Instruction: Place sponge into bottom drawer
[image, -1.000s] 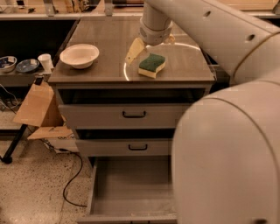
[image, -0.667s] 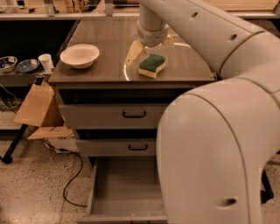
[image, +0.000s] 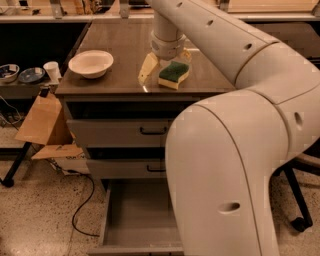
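In the camera view, the gripper (image: 167, 63) is seen low over the top of a grey cabinet (image: 120, 40), at the end of a large white arm (image: 240, 150) that fills the right half of the picture. Its two pale fingers (image: 148, 67) are spread wide, and nothing is held. The sponge (image: 174, 74), green side up over a yellow body, lies flat on the cabinet top near the front edge. It sits just beside the nearer finger, roughly between the two. Whether a finger touches it cannot be told.

A white bowl (image: 91, 62) stands on the same top, well to the left of the sponge. Below, two shallow drawers with dark handles (image: 152, 131) are shut. The bottom drawer (image: 140, 220) is pulled out, its flat grey inside showing, partly hidden by the arm. Cardboard (image: 42, 120) leans left of the cabinet, and a dark cable (image: 82, 210) lies on the speckled floor.
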